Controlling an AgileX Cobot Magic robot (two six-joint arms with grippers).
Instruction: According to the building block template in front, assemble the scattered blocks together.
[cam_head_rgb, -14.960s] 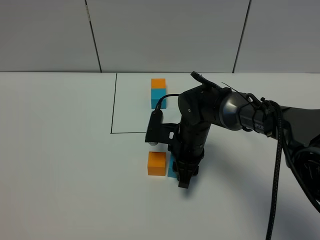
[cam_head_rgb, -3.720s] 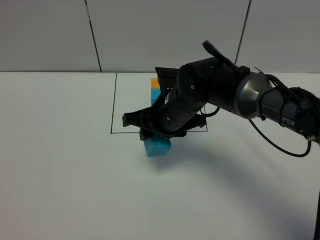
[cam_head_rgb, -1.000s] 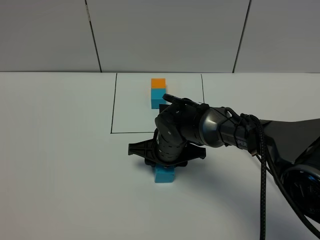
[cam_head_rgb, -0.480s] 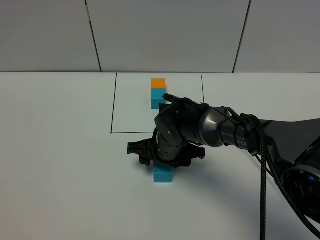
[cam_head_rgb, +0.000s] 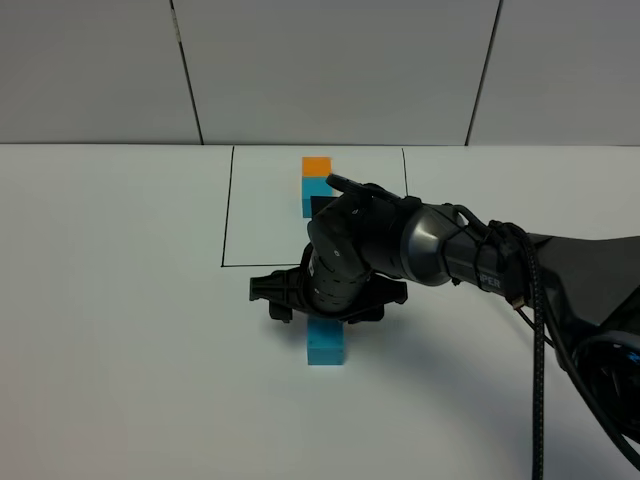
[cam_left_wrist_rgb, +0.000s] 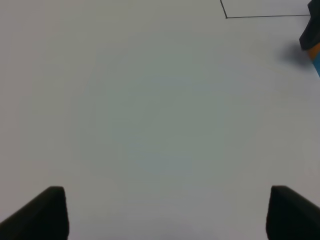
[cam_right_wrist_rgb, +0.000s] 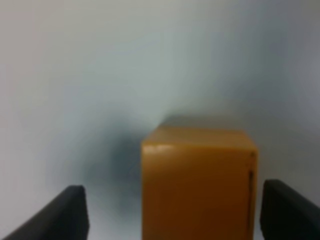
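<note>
Since a second ago my right end effector (cam_right_wrist_rgb: 167, 210) has spread apart around the orange block (cam_right_wrist_rgb: 199, 182); it looks light, rigid; grip opposite flat faces.

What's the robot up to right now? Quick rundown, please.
Right gripper open, straddling the orange block. Cyan block shows just below the arm. Left gripper open, idle over bare table. Nothing in the way.
</note>
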